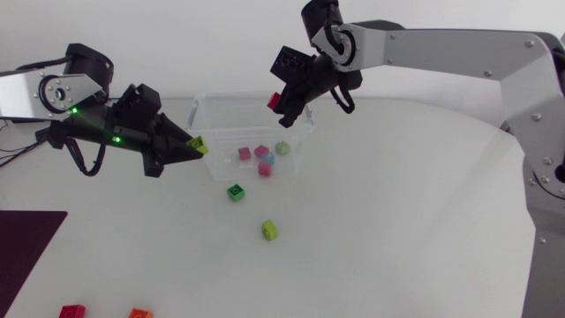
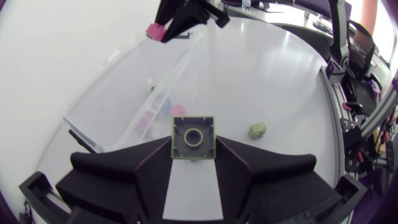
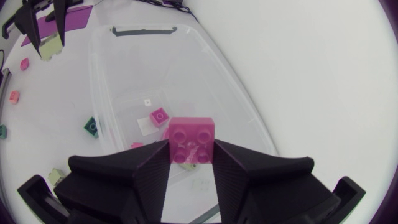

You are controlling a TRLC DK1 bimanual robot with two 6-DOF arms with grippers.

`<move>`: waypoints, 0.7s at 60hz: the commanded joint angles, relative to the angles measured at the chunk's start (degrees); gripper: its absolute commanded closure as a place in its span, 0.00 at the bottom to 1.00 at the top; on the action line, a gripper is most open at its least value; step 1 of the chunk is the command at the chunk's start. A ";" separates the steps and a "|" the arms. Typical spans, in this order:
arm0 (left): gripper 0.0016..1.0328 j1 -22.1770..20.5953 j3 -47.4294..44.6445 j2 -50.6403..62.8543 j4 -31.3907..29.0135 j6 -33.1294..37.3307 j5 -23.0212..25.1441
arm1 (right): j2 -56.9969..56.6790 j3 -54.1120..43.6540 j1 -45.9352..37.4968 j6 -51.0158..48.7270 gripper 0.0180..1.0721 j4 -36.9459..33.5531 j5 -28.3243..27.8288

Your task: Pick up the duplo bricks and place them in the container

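Observation:
My left gripper (image 1: 196, 147) hangs just left of the clear container (image 1: 300, 134), shut on a lime-green brick (image 1: 199, 144). In the left wrist view that brick (image 2: 193, 138) shows its hollow underside between the fingers. My right gripper (image 1: 281, 108) is above the container's far rim, shut on a magenta brick (image 1: 274, 101); the right wrist view shows this brick (image 3: 192, 140) over the container's floor (image 3: 205, 81). Several small bricks lie inside, among them a pink one (image 1: 244, 153). On the table in front of the container rest a dark green brick (image 1: 236, 191) and a lime brick (image 1: 269, 230).
A red brick (image 1: 72, 311) and an orange brick (image 1: 139, 313) lie at the table's front edge. A dark purple mat (image 1: 26, 252) covers the front left corner. White tabletop stretches right of the container.

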 commanded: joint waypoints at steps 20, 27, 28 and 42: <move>0.96 0.07 6.71 4.33 23.89 -26.31 0.43 | -2.76 -1.83 -0.13 3.35 0.12 0.96 0.45; 0.96 -1.25 9.96 8.72 27.14 -29.65 -3.35 | -9.18 -9.22 0.92 1.06 0.10 1.22 -0.60; 0.95 -1.43 10.40 9.60 28.02 -30.27 -4.05 | -10.06 -10.45 1.10 0.62 0.09 1.22 -1.04; 0.81 -3.54 14.18 16.72 31.62 -32.03 -10.29 | -20.16 -25.83 4.52 -7.99 0.09 -2.03 -4.29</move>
